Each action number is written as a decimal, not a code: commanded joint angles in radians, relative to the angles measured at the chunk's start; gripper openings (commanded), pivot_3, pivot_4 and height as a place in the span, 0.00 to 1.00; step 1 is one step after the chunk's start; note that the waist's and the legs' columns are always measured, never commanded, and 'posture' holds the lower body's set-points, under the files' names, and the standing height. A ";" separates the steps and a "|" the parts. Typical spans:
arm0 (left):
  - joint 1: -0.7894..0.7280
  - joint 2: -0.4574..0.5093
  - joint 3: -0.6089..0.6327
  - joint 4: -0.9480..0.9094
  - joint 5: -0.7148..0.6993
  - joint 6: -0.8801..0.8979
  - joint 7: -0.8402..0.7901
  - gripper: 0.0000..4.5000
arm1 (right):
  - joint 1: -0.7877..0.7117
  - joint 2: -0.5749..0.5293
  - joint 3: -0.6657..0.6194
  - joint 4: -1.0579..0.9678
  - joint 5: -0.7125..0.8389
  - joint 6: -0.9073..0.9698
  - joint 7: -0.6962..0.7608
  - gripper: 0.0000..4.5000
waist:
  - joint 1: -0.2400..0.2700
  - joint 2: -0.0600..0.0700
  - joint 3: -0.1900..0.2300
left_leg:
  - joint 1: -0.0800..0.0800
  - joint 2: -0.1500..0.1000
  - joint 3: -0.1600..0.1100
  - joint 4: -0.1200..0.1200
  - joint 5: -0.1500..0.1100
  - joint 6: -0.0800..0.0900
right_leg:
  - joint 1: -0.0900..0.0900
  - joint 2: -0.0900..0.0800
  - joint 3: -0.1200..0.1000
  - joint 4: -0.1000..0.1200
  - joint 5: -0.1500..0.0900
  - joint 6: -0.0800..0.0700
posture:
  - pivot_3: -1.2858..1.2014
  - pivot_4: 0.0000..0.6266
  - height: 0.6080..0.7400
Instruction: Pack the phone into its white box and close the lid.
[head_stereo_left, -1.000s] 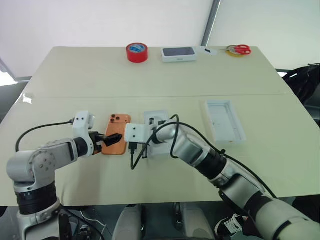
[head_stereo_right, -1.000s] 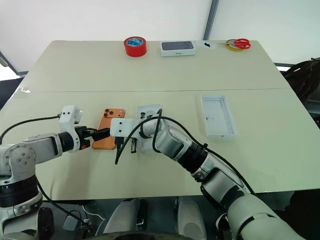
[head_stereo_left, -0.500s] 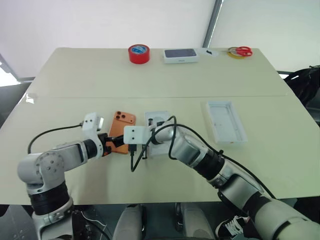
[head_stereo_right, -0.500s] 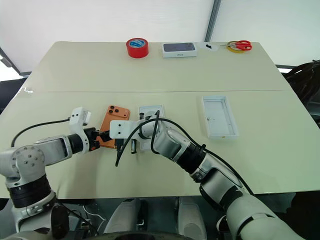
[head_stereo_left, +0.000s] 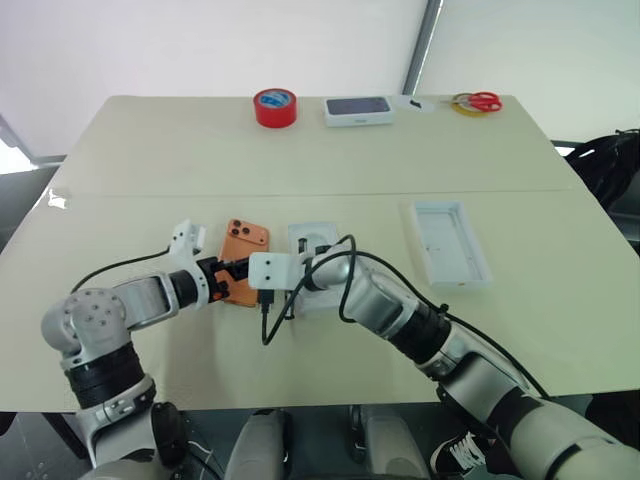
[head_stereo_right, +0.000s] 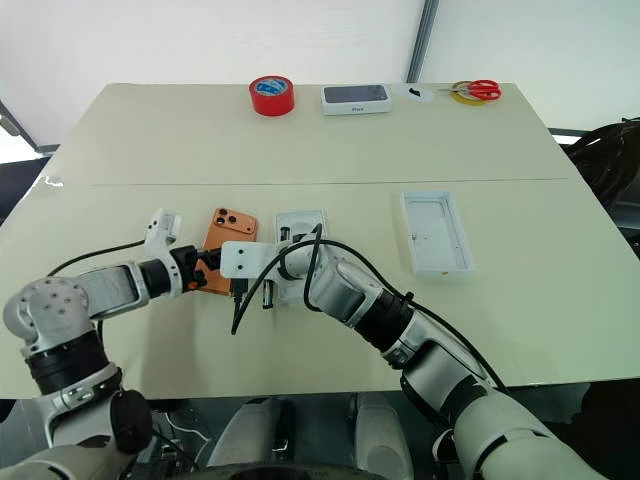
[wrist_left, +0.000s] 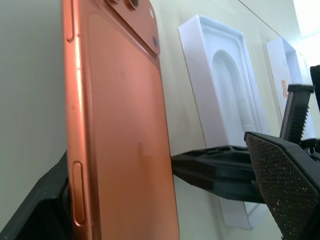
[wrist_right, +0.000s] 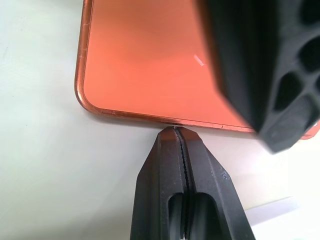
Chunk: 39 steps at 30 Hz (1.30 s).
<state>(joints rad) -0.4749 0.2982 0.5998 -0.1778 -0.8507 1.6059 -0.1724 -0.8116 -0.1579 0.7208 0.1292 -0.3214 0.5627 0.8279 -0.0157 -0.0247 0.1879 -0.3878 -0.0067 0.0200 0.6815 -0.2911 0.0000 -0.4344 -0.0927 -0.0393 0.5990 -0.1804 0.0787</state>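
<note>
The orange phone (head_stereo_left: 245, 238) lies back-up left of the table's middle, one long side tipped up. My left gripper (head_stereo_left: 226, 274) stands open around its near half; one finger (wrist_left: 280, 175) is clear of the phone and the other rests at its side edge. My right gripper (wrist_right: 176, 131) is shut and empty, its tips touching the phone's right long edge. The lid (head_stereo_left: 450, 243), a white tray with a pale floor, lies to the right. The white box (head_stereo_left: 318, 238), with an oval recess inside, sits just right of the phone.
Along the table's far edge stand a red tape roll (head_stereo_left: 273, 105), a white box with a dark top (head_stereo_left: 357, 109) and red-handled scissors (head_stereo_left: 480, 100). A black cable (head_stereo_left: 268, 322) loops down from my right wrist near the phone's box.
My left gripper has rolled around the phone and edged right. The phone, flat a second ago, is now tipped and turned slightly toward its box. The right gripper has stayed put.
</note>
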 joint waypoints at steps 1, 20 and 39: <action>-0.005 0.029 0.039 0.021 -0.022 0.009 0.031 0.99 | 0.010 -0.001 -0.005 -0.028 -0.009 0.008 0.004 0.00 | -0.001 0.000 0.000 | 0.000 0.000 0.000 0.000 0.000 0.000 | 0.000 0.000 0.000 0.000 0.000 0.000 | 0.52 0.24 0.97; -0.004 0.034 0.138 0.084 -0.196 0.009 0.180 0.07 | 0.018 -0.062 -0.130 -0.191 0.044 0.084 0.042 0.00 | 0.000 0.000 0.000 | -0.001 0.000 0.000 -0.001 0.000 -0.001 | -0.002 -0.001 0.000 0.000 0.000 0.000 | 0.52 0.24 0.97; 0.065 -0.381 -0.027 -0.098 -0.667 -0.275 0.655 0.03 | 0.169 -0.413 -0.554 -0.429 0.359 0.044 0.150 0.00 | 0.024 -0.004 0.002 | -0.003 -0.002 0.001 0.000 -0.001 0.001 | -0.001 -0.004 0.000 -0.004 0.000 -0.001 | 0.52 0.24 0.97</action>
<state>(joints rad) -0.4120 -0.0797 0.6185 -0.2268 -1.4738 1.3854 0.4572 -0.6385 -0.5590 0.1986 -0.2846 0.0202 0.6312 0.9863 0.0085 -0.0284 0.1898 -0.3910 -0.0084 0.0213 0.6810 -0.2920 0.0007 -0.4358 -0.0961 -0.0396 0.5950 -0.1821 0.0757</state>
